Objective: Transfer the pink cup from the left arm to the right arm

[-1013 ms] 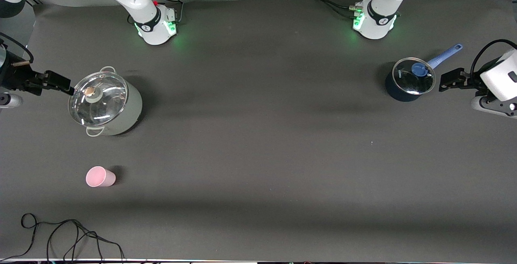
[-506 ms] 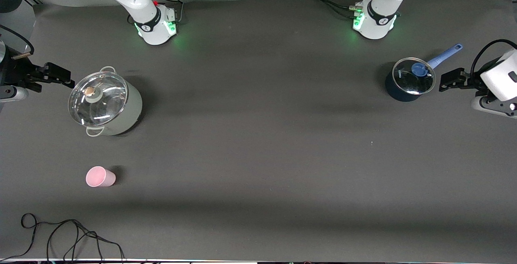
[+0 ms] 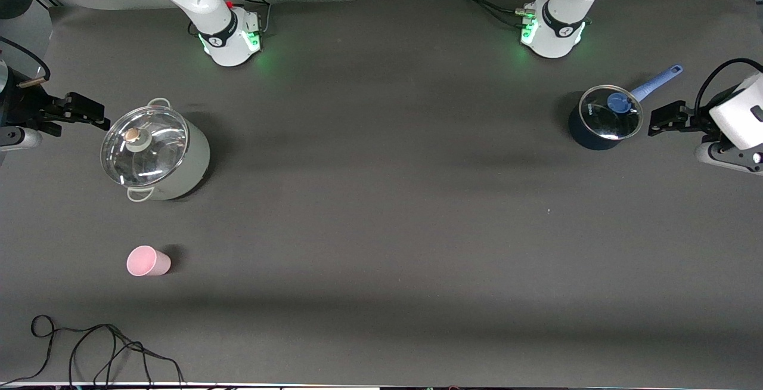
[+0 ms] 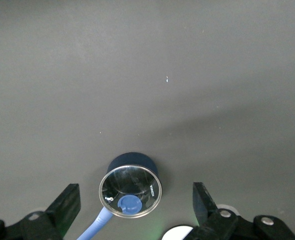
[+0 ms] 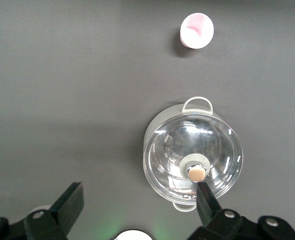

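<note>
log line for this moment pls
stage: pre-grasp | pink cup: on table, right arm's end, untouched | left gripper: open, beside blue saucepan | right gripper: open, beside lidded pot

Both arms are cut off by the front view's top edge, so only parts of them show. The right gripper [image 3: 89,117] sits at that view's edge beside the grey pot [image 3: 156,154], with the wrist above it cropped away; the left gripper [image 3: 661,120], beside the blue saucepan [image 3: 603,120], has its white wrist cropped in the same way. Each wrist view shows only the spread fingertips, with the gripper bodies cropped out. A black cable [image 3: 89,348] at the table's camera-side edge runs out of frame. The glass lids glare, hiding what the pots hold. The saucepan's small white lettering is unreadable. The cup's [image 3: 148,260] inside cannot be seen clearly.
</note>
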